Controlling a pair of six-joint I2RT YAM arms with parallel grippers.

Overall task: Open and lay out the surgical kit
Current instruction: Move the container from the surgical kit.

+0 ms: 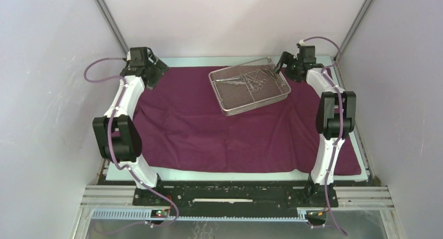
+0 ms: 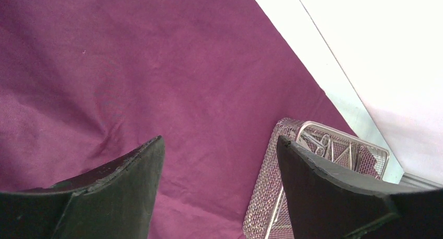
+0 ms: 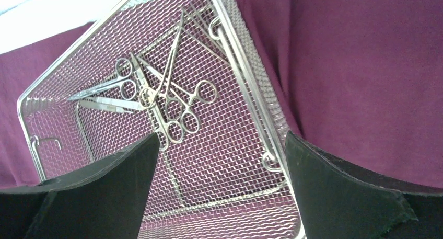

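Note:
The maroon cloth wrap [image 1: 209, 134] lies unfolded across the table. On its far right part rests the silver wire-mesh tray [image 1: 216, 90], holding scissors [image 3: 104, 87] and ring-handled forceps [image 3: 183, 113] in a loose pile [image 1: 245, 79]. My right gripper [image 1: 279, 65] hovers open at the tray's far right corner; in its wrist view the open right gripper [image 3: 222, 134] is over the mesh floor [image 3: 235, 160], empty. My left gripper [image 1: 155, 72] is open above the cloth's far left; the left gripper [image 2: 219, 139] frames bare cloth [image 2: 130, 66], with the tray [image 2: 271, 197] off to the right.
White enclosure walls stand close on three sides. A strip of pale tabletop [image 1: 230, 173] shows along the near edge of the cloth, and another [image 2: 324, 56] past its far edge. The arm bases sit on a black rail [image 1: 230, 194].

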